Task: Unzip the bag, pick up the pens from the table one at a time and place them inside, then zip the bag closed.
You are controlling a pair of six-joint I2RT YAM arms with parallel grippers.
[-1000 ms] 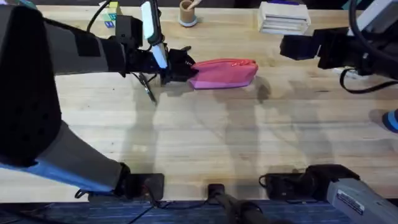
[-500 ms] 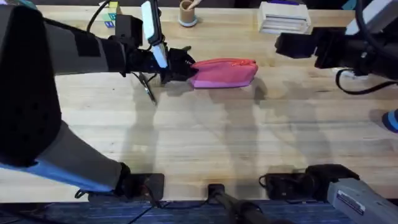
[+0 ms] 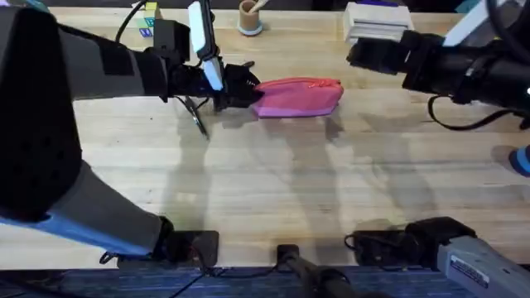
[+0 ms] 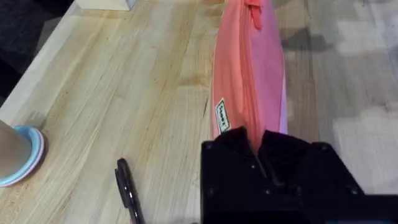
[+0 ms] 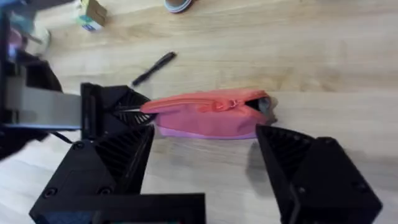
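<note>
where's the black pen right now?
In the overhead view the black pen lies on the table, left of the pink bag, just above the left gripper that is shut on the bag's left end.

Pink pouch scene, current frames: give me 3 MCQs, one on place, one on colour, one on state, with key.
1. Where does the left gripper stand?
A. at the end of the pouch nearest the pen
B. over the white rack
C. by the arm bases

2. What colour is the pen on the table?
A. red
B. black
C. white

3. How are the right gripper's jaws?
A. shut on the pen
B. shut on the zipper pull
C. open, holding nothing

Key: 1 A, its jaws clamp that end of the pouch; 2 B, a dark stick beside the pouch; 3 C, the right wrist view shows a wide gap with the pouch beyond.
</note>
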